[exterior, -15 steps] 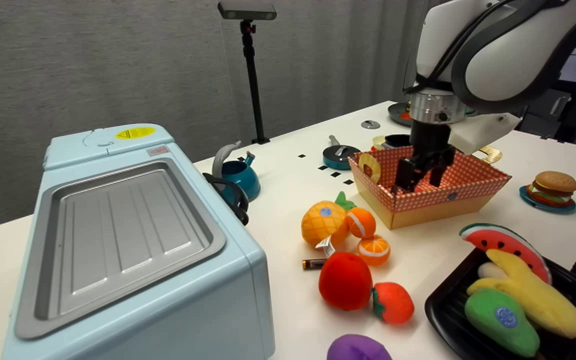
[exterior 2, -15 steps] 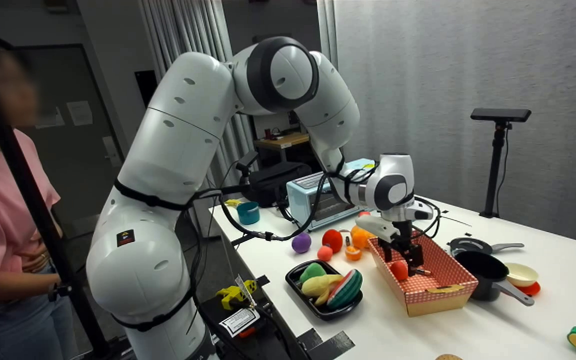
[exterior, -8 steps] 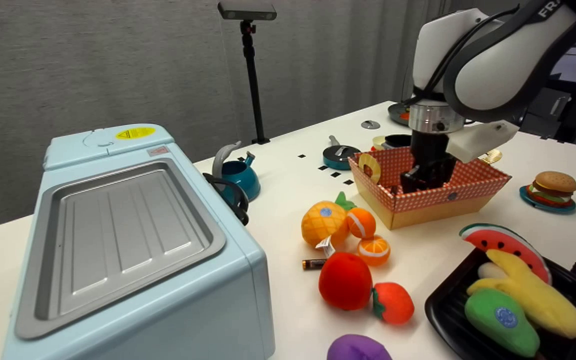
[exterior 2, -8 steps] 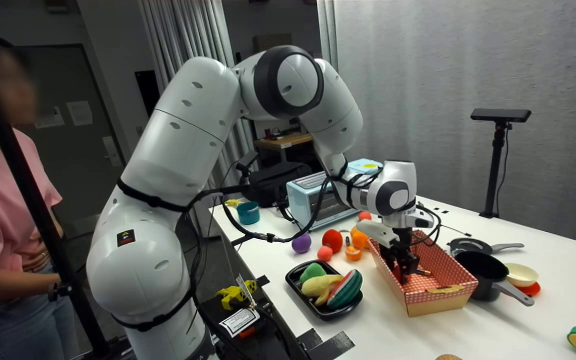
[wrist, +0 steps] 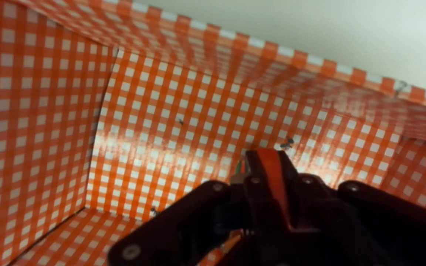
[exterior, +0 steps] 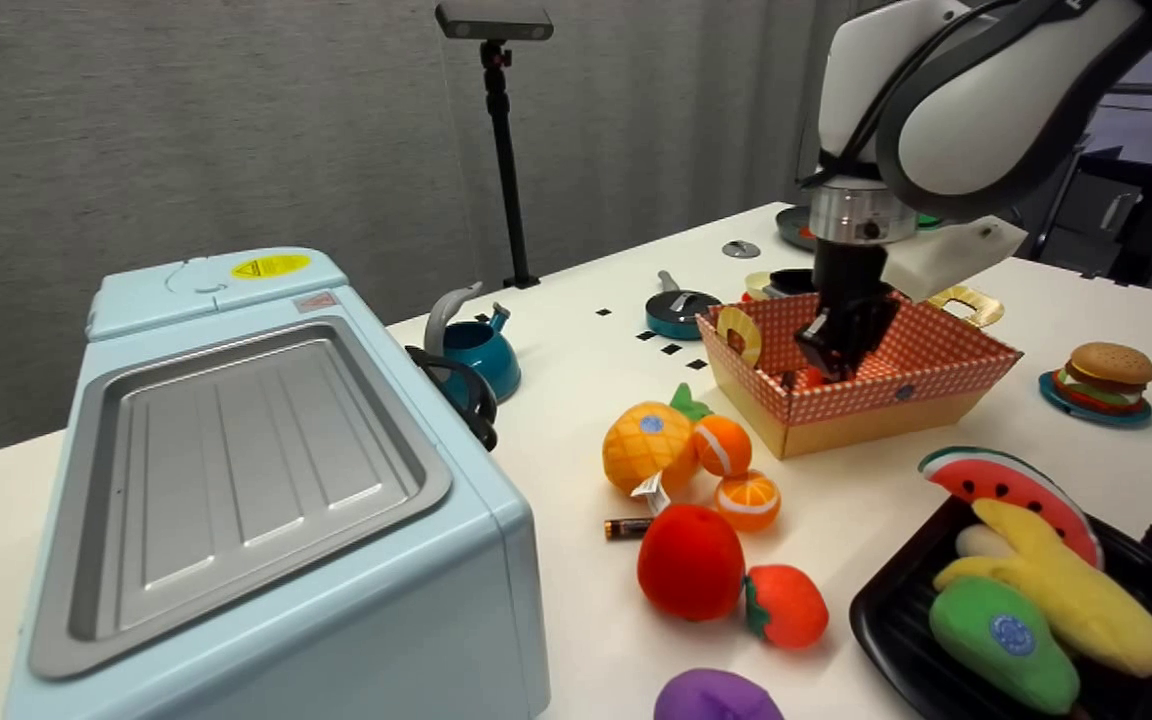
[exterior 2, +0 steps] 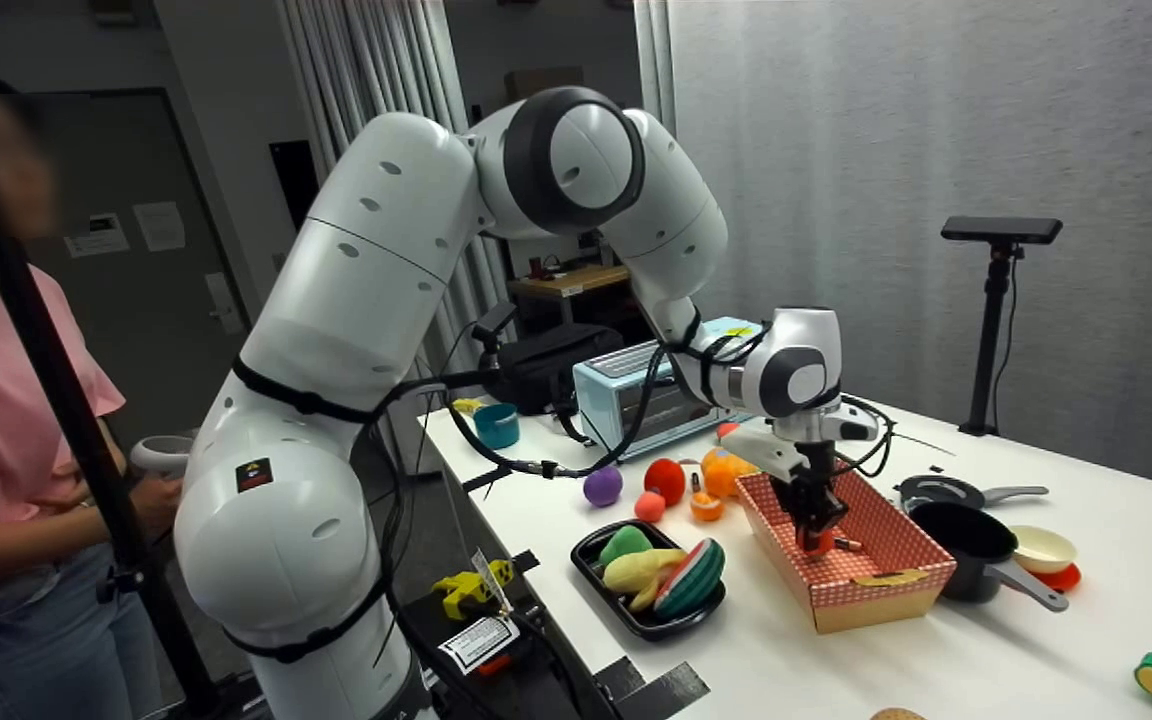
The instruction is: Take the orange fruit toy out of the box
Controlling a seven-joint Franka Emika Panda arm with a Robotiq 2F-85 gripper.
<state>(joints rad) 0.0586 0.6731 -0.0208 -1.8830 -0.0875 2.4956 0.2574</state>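
The box (exterior: 861,420), checked red and white inside with yellowish lower sides, stands on the table in both exterior views. My gripper (exterior 2: 816,522) reaches down inside it. Right under the fingertips, in an exterior view, shows the small orange-red fruit toy (exterior 2: 820,543); only a sliver of the toy (exterior: 815,376) is visible from the opposite side. In the wrist view the gripper (wrist: 267,152) is drawn in to a narrow gap, with plain orange toy fabric (wrist: 271,164) pinched between its fingers. Whether the toy is clear of the box floor I cannot tell. Most of it is hidden.
A small brown cylinder (exterior 2: 848,544) lies in the box beside the toy. Against one side of the box stands a dark pot (exterior 2: 966,550). Several toy fruits, a black tray (exterior: 896,605) of fruit and a pale blue oven (exterior: 476,560) share the table.
My gripper went down onto the toy with its jaws apart, then closed. It now stands a little higher than half a second ago, and the toy has shifted slightly along with it.
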